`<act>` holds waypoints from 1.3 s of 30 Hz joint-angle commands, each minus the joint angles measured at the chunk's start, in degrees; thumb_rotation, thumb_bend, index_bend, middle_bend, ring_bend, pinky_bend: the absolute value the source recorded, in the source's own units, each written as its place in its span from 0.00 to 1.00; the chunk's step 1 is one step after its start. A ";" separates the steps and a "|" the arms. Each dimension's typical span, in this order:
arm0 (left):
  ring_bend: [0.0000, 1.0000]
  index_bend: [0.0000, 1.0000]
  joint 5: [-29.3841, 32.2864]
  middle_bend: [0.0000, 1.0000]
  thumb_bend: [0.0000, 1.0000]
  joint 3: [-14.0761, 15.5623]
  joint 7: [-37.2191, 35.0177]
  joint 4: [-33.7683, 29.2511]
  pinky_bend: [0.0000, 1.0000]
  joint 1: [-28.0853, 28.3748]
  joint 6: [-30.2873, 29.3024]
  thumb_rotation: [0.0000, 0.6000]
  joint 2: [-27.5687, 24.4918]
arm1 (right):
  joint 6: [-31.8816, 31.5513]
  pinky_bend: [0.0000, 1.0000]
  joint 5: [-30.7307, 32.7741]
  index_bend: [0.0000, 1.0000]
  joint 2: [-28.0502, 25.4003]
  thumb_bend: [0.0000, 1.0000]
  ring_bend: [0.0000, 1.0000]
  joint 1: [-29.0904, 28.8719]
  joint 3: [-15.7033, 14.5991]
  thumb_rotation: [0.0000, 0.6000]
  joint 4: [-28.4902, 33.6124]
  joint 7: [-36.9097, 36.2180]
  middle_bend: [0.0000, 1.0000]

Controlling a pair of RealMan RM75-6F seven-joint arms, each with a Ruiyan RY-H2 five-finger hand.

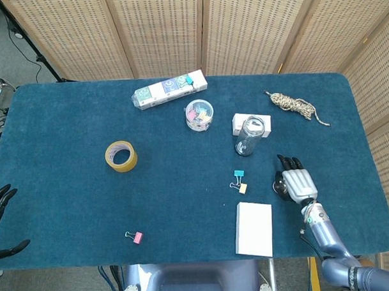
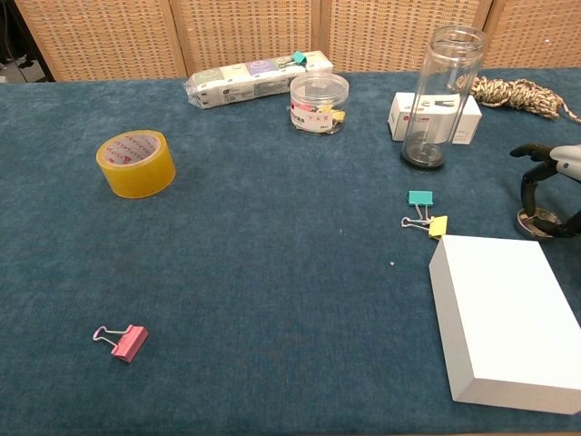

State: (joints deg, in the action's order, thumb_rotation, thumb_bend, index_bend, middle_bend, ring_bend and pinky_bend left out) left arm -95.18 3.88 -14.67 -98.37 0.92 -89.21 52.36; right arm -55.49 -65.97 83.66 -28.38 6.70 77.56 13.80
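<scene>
Head view, far left: the left hand [image 1: 1, 202] is held above the table edge, well left of the white rectangular box [image 1: 254, 228], fingers spread and holding nothing.
Disc: the small round dark metal disc [image 1: 280, 187] is lying flat on the blue cloth, just beyond the white box's far right corner.
Right hand: the right hand [image 1: 297, 182] is arching over the disc, fingers curling down around its rim; I cannot tell whether they are gripping it.
Risk: the fingertips may be skidding off the thin rim, or pushing the disc against the box.
Chest view only: it is showing the gap under the palm and the fingers [image 2: 530, 186] reaching down; the head view hides this.
</scene>
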 commanded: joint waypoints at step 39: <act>0.00 0.00 -0.09 0.00 0.03 0.07 -0.42 -0.13 0.00 0.02 0.10 1.00 -0.20 | -4.45 0.00 -2.83 0.66 -3.89 0.52 0.00 1.23 1.09 1.00 4.90 -2.28 0.00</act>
State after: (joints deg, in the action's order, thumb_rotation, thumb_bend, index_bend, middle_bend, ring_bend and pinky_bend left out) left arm -95.28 3.95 -15.08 -98.50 0.94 -89.10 52.17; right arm -59.28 -68.50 80.59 -27.34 7.49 81.56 11.43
